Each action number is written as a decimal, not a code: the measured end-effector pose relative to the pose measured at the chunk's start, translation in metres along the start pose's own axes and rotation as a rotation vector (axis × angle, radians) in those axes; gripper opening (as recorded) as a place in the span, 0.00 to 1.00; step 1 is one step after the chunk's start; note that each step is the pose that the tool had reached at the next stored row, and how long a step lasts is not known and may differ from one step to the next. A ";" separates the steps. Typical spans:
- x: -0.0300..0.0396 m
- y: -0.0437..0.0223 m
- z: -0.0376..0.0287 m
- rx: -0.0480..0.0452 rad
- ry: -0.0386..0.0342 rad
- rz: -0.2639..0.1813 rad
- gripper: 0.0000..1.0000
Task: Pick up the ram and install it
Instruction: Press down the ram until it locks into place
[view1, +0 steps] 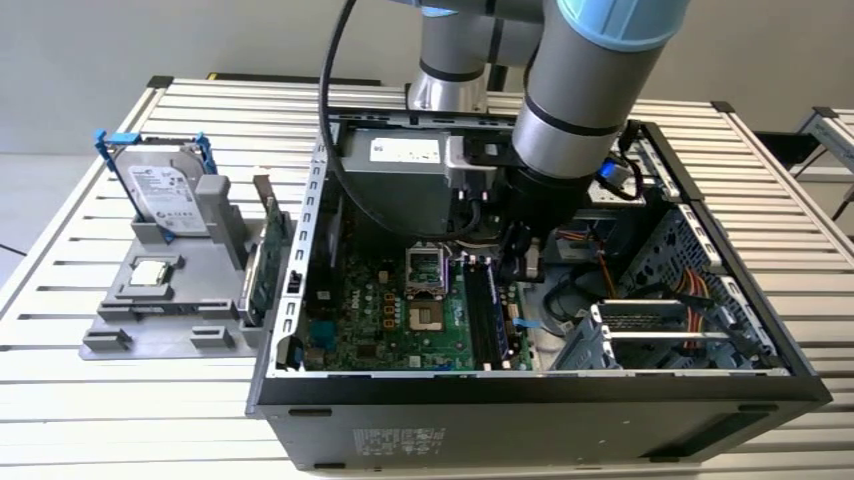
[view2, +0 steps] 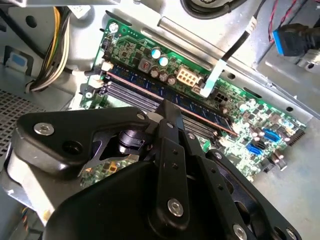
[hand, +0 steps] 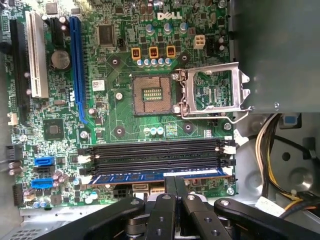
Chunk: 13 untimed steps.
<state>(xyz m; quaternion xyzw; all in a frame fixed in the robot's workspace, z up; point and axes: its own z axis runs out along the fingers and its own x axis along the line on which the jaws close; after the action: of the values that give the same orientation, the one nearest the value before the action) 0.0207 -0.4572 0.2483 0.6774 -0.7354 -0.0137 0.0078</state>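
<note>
**Gripper Sits Right on the Ram in Its Slot**

Gripper (hand: 174, 186) fingers are close together, at the top edge of the ram (hand: 150, 177), about at the middle of the stick. I think it is not clamped on it, since the two fingers meet with no board between them.

In the first wrist view the ram lies flat across, its long side running from 9 o'clock to 3 o'clock. It sits in the slot closest to the gripper. Three black empty slots (hand: 155, 155) lie side by side with it, toward 12 o'clock, and past them is the open chip socket (hand: 152, 94).

In the exterior view the arm reaches down into the open computer case (view1: 534, 385) on the bench (view1: 120, 400). A silver hard drive (view1: 167, 195) stands outside the case, at about 9 o'clock.
</note>
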 end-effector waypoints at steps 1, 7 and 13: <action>0.0000 0.0001 -0.0019 0.0000 0.0001 0.000 0.00; -0.0001 0.0005 -0.0178 -0.0005 0.0000 0.000 0.00; -0.0003 0.0011 -0.0347 -0.0010 0.0000 0.000 0.00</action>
<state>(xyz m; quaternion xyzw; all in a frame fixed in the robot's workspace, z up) 0.0207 -0.4572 0.2830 0.6774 -0.7354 -0.0140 0.0081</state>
